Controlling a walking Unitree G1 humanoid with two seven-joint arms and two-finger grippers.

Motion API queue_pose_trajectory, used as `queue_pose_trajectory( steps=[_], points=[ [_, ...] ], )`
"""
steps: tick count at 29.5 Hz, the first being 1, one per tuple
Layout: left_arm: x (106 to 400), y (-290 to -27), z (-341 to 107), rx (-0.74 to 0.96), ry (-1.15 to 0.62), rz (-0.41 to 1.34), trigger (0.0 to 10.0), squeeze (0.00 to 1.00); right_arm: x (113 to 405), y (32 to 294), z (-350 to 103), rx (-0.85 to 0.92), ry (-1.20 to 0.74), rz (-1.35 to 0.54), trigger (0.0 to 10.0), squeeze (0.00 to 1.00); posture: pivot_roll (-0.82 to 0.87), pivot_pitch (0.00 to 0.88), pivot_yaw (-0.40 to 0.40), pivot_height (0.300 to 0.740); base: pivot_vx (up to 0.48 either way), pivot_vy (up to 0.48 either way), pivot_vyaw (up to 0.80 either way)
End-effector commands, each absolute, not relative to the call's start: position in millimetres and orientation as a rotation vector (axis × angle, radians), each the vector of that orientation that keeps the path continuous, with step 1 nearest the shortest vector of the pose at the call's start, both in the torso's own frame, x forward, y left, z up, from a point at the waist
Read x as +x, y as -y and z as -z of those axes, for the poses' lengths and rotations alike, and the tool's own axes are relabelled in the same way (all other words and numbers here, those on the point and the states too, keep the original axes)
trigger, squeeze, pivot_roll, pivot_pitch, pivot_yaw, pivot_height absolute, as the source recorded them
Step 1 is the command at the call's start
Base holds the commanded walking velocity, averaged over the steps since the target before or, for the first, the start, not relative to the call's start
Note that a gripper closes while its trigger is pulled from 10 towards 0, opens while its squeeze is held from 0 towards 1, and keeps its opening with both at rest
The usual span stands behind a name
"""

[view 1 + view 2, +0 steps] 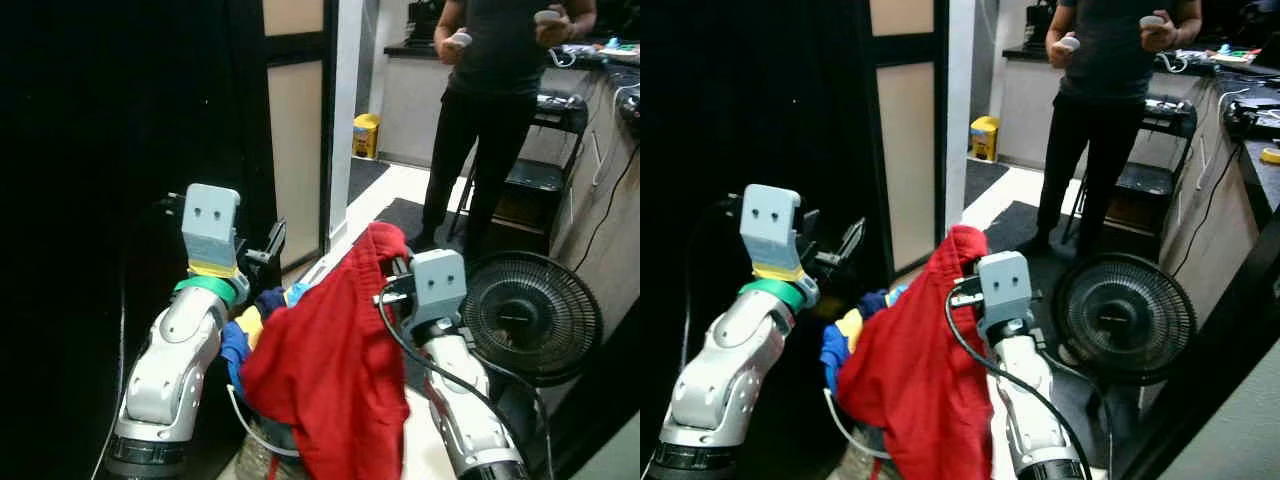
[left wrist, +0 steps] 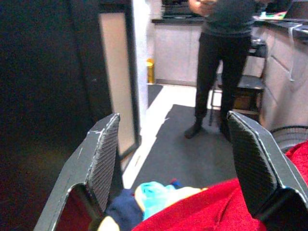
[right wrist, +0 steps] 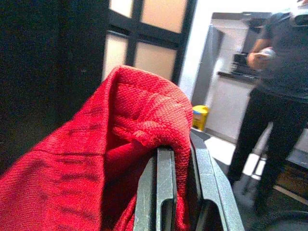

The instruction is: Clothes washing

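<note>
Right gripper (image 3: 179, 159): raised at chest height, fingers pinched on a fold of the red garment (image 1: 330, 365); the fold bunches over the fingertips in the right wrist view.

Red garment: largest item in hand. Hangs from the pinch point straight down, long axis near vertical, lower hem trailing over the basket (image 1: 262, 432). Most of the cloth lies below and to the robot's left of the right gripper, between the two arms.

Basket: low between the arms, pale rim partly visible under the cloth. Holds a heap of laundry (image 1: 250, 325) in blue, yellow and light blue, just beside the red garment's left edge.

Left gripper (image 1: 272, 245): raised beside the heap, fingers spread wide and holding nothing. Left wrist view looks roughly level between the fingers (image 2: 103, 154), out over the heap and the garment's upper edge, which lies just below and toward the right finger.

Key relation, as a judgement: the garment is already with the right arm; the free left gripper is the nearer to the loose hanging part, should a second grip be wanted. No washing machine can be made out; the dark area on the robot's left is unreadable.

Fan (image 1: 530, 315): on the floor, just beside the right arm's outer side.

Person (image 1: 490, 110): standing well beyond, by the counter.
</note>
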State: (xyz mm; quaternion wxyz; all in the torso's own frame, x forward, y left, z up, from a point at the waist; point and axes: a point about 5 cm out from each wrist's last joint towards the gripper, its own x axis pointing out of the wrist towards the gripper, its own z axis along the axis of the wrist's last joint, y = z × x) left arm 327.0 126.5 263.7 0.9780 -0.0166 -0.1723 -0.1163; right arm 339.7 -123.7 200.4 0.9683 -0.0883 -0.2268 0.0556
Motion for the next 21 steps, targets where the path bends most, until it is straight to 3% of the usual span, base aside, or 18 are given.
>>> queue_pose_trajectory(
  steps=[1,7,21],
  points=[
    [326.4,-127.3,-259.9,-0.024,0.329,0.232,10.0,0.0,339.2,125.7,-198.3,-0.163,0.452,-0.094,10.0,0.0,-0.02,0.013,0.046,0.74,0.0,0.0,0.0],
    [326.6,-129.2,-259.6,-0.016,0.322,0.219,10.0,0.0,340.0,125.0,-196.7,-0.147,0.438,-0.097,10.0,0.0,-0.01,0.014,0.046,0.74,0.0,0.0,0.0],
    [327.4,-131.8,-258.7,-0.006,0.312,0.22,10.0,0.0,341.2,119.9,-200.5,-0.096,0.444,-0.097,10.0,0.0,-0.01,0.017,0.058,0.74,0.0,0.0,-0.8]
  ],
)
